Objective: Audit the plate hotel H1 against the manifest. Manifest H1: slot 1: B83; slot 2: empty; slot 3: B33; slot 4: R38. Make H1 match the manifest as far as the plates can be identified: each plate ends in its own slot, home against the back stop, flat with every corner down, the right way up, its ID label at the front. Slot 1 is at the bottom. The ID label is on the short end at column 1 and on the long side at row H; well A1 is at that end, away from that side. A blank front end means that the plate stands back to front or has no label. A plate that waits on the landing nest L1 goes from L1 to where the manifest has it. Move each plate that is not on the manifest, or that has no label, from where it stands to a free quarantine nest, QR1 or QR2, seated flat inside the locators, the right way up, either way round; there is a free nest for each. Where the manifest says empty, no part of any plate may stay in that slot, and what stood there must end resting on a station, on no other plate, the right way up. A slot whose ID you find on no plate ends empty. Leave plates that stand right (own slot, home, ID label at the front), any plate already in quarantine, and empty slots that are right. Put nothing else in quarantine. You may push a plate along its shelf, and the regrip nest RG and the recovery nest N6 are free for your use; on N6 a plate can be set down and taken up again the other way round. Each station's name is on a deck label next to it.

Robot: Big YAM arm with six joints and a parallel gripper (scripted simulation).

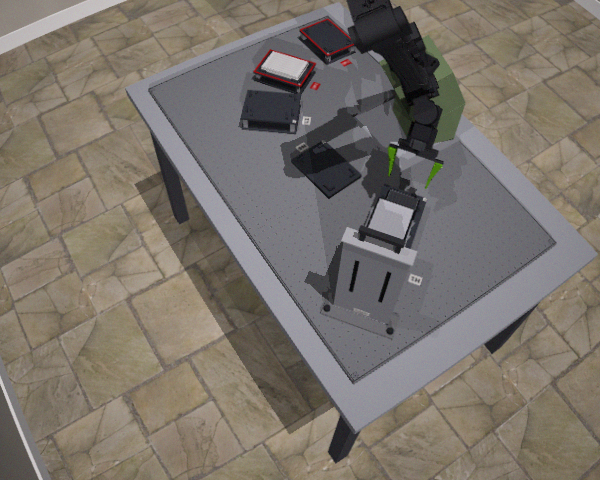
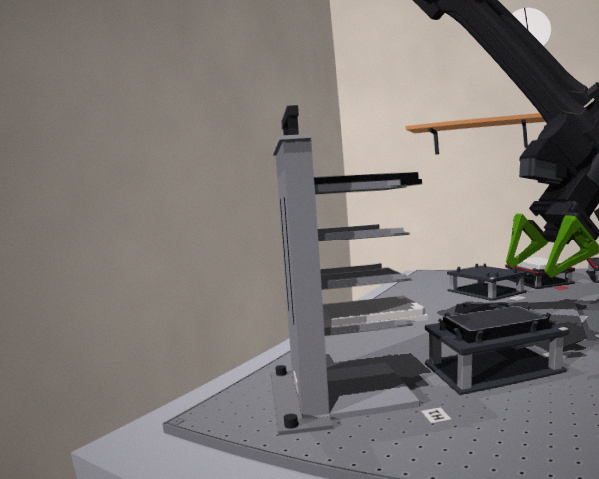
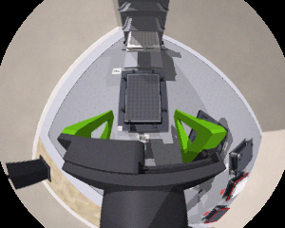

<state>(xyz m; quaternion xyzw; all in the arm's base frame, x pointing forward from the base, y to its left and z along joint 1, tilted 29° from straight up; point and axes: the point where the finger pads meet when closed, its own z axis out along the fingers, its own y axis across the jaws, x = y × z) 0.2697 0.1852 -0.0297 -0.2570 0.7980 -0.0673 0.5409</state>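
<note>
Top view: plate hotel (image 1: pixel 375 268) at frame centre-right on counter (image 1: pixel 496 289); white plate (image 1: pixel 390 215) shows on its upper shelf. Jaws (image 1: pixel 414 167) wide open, grasping nothing, just above hotel front in frame, free gap between.

Exterior view: jaws (image 2: pixel 551 249) at right edge, well apart from shelf edges; dark plate (image 2: pixel 495 320) on raised nest (image 2: pixel 495 342) before hotel.

Wrist view: dark plate (image 3: pixel 142 97) ahead between green fingers, not touching.
</note>
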